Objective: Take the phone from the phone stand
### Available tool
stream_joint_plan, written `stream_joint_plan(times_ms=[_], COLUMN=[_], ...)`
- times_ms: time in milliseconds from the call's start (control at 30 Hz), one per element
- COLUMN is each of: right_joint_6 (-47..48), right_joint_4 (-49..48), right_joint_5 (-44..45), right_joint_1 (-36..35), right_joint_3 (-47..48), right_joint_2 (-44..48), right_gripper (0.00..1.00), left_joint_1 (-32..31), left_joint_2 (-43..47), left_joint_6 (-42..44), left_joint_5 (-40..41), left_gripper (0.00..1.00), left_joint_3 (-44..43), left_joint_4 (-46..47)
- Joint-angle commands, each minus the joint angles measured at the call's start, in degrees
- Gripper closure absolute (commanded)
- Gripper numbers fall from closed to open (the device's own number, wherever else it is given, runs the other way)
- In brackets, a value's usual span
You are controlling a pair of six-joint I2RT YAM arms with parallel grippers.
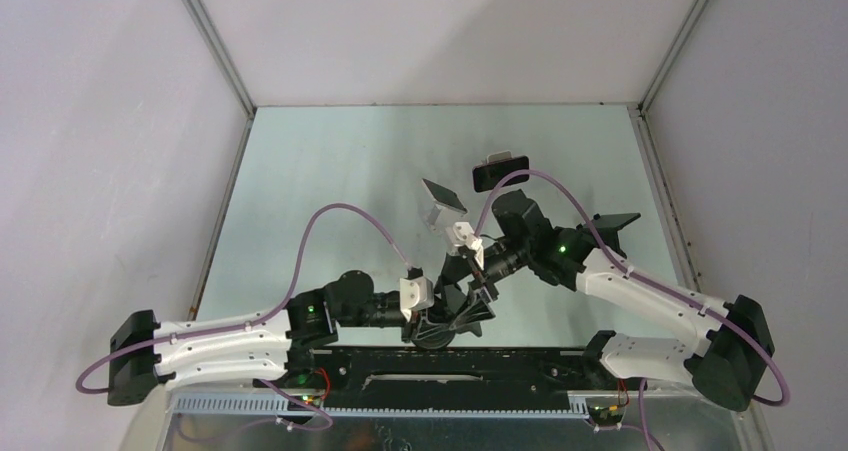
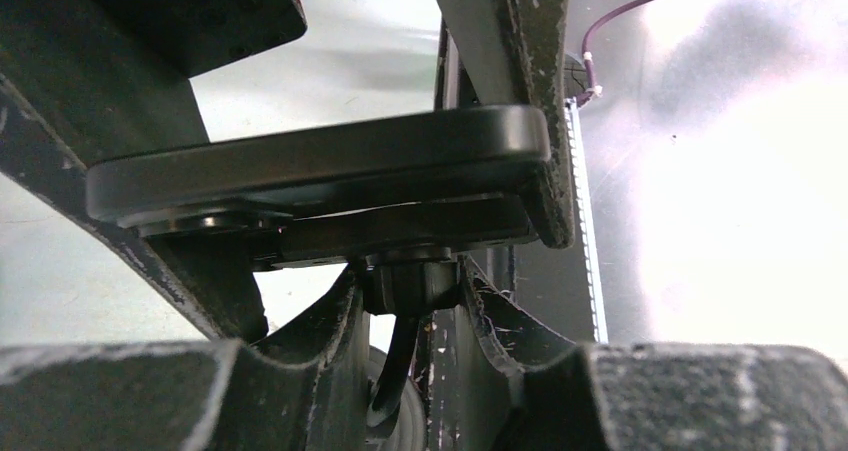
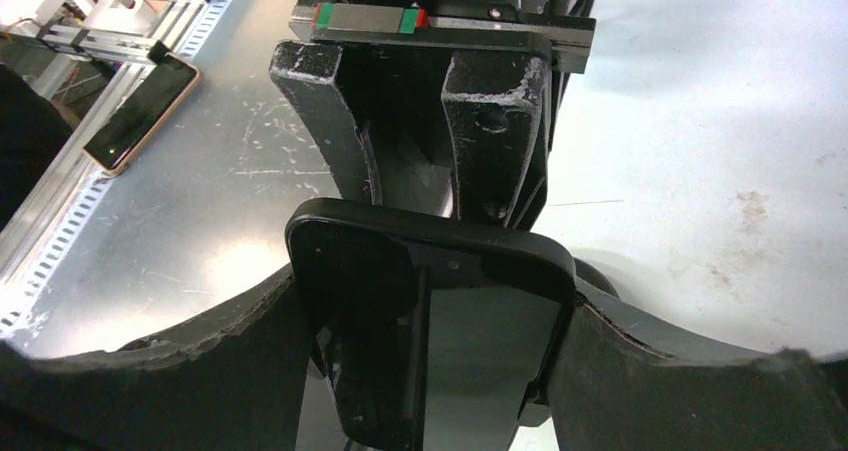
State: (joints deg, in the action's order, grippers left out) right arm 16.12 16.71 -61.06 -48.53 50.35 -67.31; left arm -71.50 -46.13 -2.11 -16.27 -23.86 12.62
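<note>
The black phone (image 3: 440, 271) lies between my right gripper's (image 3: 430, 361) two fingers, which are shut on its side edges. In the left wrist view the phone (image 2: 320, 161) shows edge-on as a dark slab, resting on the black phone stand's plate. My left gripper (image 2: 410, 311) is shut on the stand's neck (image 2: 410, 276) just under that plate. In the top view both grippers meet at the table's near middle: the left one (image 1: 440, 321) low on the stand (image 1: 437, 336), the right one (image 1: 478, 276) just above it.
A second phone with a rose-gold edge (image 3: 140, 111) lies on the metal frame near the table's front edge. A black block (image 1: 500, 174) and a small dark tilted piece (image 1: 443, 196) are at mid-table behind the grippers. Purple cables arc over both arms.
</note>
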Motion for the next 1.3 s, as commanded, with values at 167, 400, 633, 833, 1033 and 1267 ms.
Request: stream_joint_plan(times_ms=[167, 400, 633, 833, 1033, 1267], right_joint_6=[4.44, 2.29, 0.02, -1.56, -3.94, -6.88], right_joint_4=[0.13, 0.47, -0.18, -0.21, -1.36, -3.20], right_joint_5=[12.19, 13.98, 13.51, 16.50, 17.95, 18.05], right_joint_1=[2.41, -0.92, -2.87, -6.72, -9.75, -12.39], right_joint_3=[-1.13, -1.59, -1.90, -2.39, -4.07, -5.75], right_joint_2=[-0.26, 2.23, 5.57, 7.49, 10.50, 14.16], right_gripper=[1.00, 1.00, 1.00, 1.00, 1.00, 1.00], left_joint_1=[-8.10, -8.12, -8.04, -8.10, -7.62, -4.22], left_joint_2=[0.62, 0.89, 1.10, 2.70, 5.35, 4.30], left_joint_6=[-2.24, -2.41, -2.01, -1.76, -1.06, -0.80], left_joint_5=[-28.22, -27.12, -25.94, -19.77, -14.42, -15.82], left_gripper=[1.00, 1.00, 1.00, 1.00, 1.00, 1.00], left_joint_3=[-1.91, -0.91, -0.50, 1.45, 3.20, 3.27], left_joint_4=[4.21, 5.12, 4.95, 6.27, 7.44, 8.70])
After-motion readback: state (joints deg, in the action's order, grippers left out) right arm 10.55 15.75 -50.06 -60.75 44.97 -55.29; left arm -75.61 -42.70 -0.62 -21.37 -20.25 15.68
